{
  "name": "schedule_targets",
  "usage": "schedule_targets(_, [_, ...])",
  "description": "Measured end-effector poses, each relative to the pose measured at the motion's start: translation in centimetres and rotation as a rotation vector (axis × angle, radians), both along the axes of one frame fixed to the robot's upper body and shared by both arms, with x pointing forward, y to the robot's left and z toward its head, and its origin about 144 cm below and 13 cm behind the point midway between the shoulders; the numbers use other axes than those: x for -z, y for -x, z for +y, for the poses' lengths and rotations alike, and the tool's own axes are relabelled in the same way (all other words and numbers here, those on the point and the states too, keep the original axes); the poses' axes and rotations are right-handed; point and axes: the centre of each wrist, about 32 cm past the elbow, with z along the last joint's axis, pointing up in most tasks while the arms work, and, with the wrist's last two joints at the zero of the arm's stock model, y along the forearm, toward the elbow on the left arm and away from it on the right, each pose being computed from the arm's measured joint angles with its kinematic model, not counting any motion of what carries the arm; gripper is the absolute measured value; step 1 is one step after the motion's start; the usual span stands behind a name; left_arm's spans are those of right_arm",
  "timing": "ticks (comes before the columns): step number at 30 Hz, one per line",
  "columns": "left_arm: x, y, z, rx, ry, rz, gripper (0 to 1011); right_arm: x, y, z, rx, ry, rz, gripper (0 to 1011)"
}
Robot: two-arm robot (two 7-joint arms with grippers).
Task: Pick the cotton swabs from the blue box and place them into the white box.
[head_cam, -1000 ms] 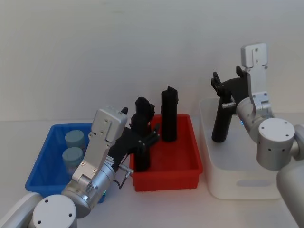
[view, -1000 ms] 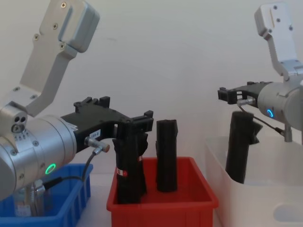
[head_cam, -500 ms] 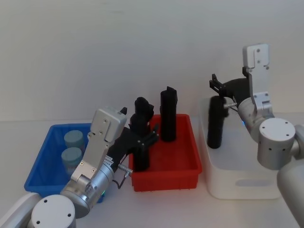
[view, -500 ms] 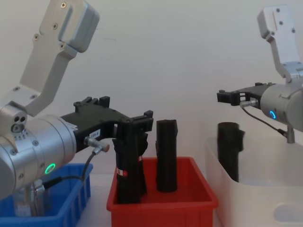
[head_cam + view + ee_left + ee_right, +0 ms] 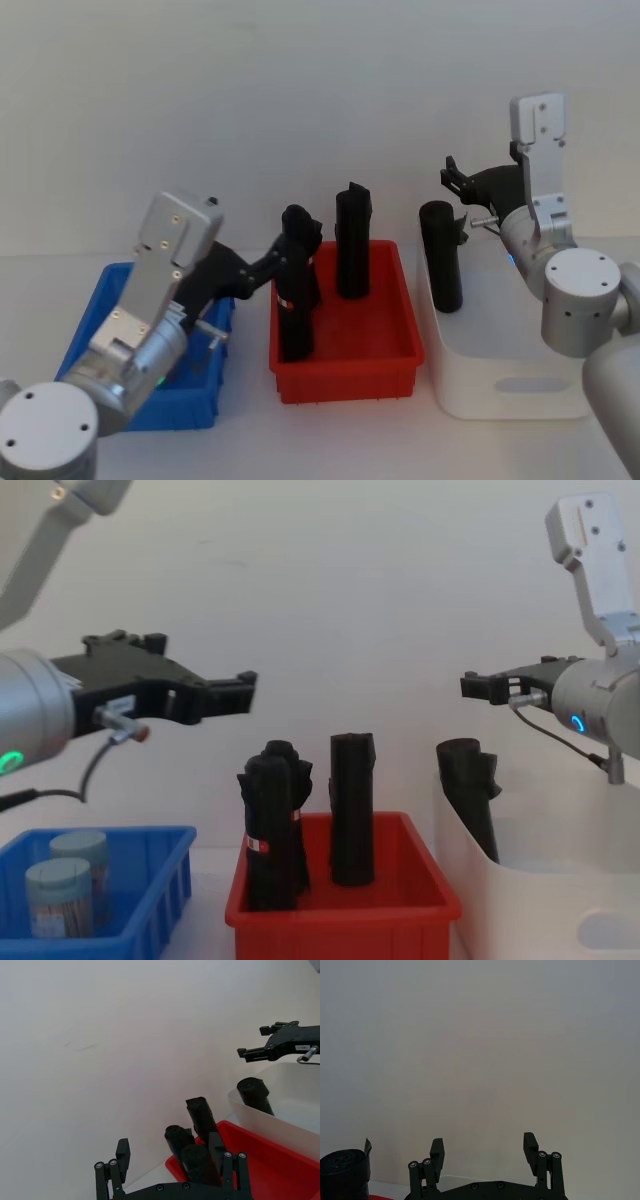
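Two cotton swabs tubs (image 5: 58, 898) with pale lids stand in the blue box (image 5: 120, 935) at the left. In the head view my left arm covers most of the blue box (image 5: 190, 412). My left gripper (image 5: 238, 690) hangs open and empty, well above the boxes between blue and red; its fingers (image 5: 122, 1152) are spread wide. At the right, the white box (image 5: 510, 395) holds one black roll (image 5: 440, 255) leaning on its left wall. My right gripper (image 5: 447, 175) is open above that wall, with nothing between its fingers (image 5: 436, 1149).
A red box (image 5: 350, 375) stands between the blue and white ones and holds three upright black rolls (image 5: 272, 820). The table in front of the boxes is bare. A plain white wall rises behind.
My right gripper let go of the black roll, which dropped into the white box and now leans there. My left arm rose and swung back left, uncovering the tubs in the chest view.
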Motion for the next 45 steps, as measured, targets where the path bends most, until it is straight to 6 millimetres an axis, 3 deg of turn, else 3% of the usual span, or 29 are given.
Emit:
schedule_targets(9, [-1.6, 1.8, 3.1, -0.092, -0.010, 0.061, 1003, 0.0, 0.0, 0.0, 0.001, -0.001, 0.000, 1002])
schedule_targets(18, [-1.2, 3.1, 5.4, -0.136, 0.026, 0.154, 1003, 0.0, 0.0, 0.0, 0.001, -0.001, 0.000, 1002])
schedule_targets(28, [1.1, 2.8, 6.5, -0.125, 0.106, 0.221, 1003, 0.0, 0.0, 0.0, 0.001, 0.000, 0.001, 1002])
schedule_targets(38, [4.9, 0.4, 6.5, -0.088, 0.160, 0.213, 1003, 0.0, 0.0, 0.0, 0.001, 0.000, 0.001, 1002])
schedule_targets(45, [6.3, -0.7, 6.3, -0.084, 0.140, 0.184, 1003, 0.0, 0.0, 0.0, 0.001, 0.000, 0.001, 1002])
